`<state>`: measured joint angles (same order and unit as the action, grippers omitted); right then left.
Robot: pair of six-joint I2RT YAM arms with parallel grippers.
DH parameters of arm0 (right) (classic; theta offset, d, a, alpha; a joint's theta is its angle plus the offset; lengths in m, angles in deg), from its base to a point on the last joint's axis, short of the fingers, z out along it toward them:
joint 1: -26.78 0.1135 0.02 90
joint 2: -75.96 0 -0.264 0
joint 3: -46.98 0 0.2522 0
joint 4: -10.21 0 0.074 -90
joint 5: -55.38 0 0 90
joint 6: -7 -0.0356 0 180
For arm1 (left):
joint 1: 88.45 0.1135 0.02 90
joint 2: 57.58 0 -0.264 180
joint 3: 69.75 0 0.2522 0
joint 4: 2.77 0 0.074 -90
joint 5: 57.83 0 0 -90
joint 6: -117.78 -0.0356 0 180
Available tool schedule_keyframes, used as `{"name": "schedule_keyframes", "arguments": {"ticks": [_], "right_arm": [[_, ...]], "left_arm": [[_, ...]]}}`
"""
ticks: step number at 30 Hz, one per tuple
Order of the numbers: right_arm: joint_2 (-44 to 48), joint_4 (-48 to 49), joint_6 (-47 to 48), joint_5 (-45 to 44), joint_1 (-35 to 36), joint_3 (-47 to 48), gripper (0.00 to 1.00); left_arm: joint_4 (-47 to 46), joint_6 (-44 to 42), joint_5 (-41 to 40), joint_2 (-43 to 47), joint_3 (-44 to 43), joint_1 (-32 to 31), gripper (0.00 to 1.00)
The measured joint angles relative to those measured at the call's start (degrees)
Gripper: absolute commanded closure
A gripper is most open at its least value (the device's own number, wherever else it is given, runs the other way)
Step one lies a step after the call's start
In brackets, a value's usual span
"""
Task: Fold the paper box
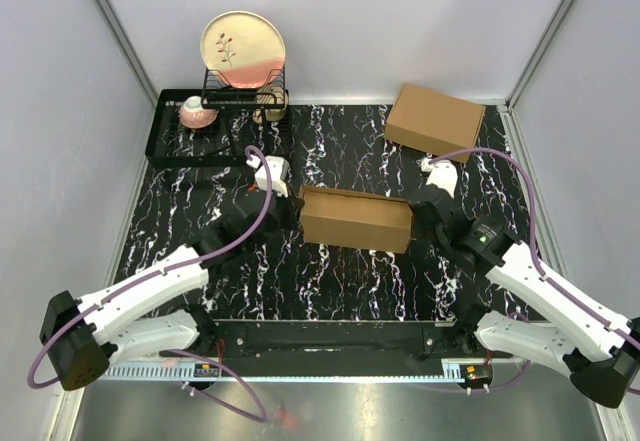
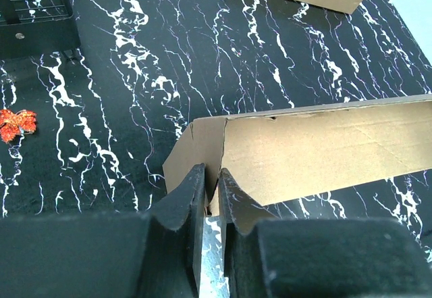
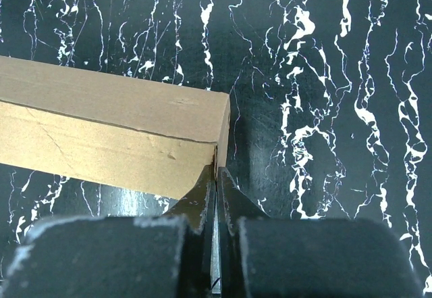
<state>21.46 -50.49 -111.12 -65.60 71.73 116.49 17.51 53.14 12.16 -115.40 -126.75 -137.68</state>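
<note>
Lying long axis left-right, paper box (image 1: 356, 219); left gripper (image 2: 210, 172) pinching its end flap, right gripper (image 3: 215, 174) closed.

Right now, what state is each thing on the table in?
paper box: partly folded, not yet closed.
left hand: closed on the paper box's left end.
right hand: shut, tips against its right end.
second box: closed, fully made up.
plate: upright in the rack.
</note>
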Motion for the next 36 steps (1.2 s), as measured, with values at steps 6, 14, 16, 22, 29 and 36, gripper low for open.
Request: {"name": "schedule_keyframes", "arguments": {"ticks": [6, 14, 16, 22, 29, 36], "right_arm": [[-0.44, 0.35, 0.74, -0.09, 0.0, 0.04, 1.0], [-1.57, 0.85, 1.68, -1.18, 0.0, 0.31, 1.0], [-1.7, 0.87, 1.9, -1.38, 0.0, 0.35, 1.0], [-2.08, 0.9, 2.4, -1.46, 0.0, 0.55, 1.0], [-2.45, 1.01, 2.69, -1.57, 0.0, 0.72, 1.0], [-2.82, 0.83, 3.06, -1.6, 0.0, 0.98, 1.0]], "left_arm": [[-0.17, 0.15, -0.31, -0.44, -0.07, 0.0, 0.87], [1.64, 1.46, -0.92, -2.23, -2.12, 0.28, 0.96], [2.97, 1.51, -1.14, -2.75, -3.08, 0.31, 0.99], [6.19, 1.55, -1.2, -3.87, -5.44, 0.31, 1.0], [7.91, 1.75, -1.05, -4.44, -6.67, 0.35, 1.0], [11.56, 2.21, -0.61, -5.75, -9.66, 0.57, 1.0]]}}
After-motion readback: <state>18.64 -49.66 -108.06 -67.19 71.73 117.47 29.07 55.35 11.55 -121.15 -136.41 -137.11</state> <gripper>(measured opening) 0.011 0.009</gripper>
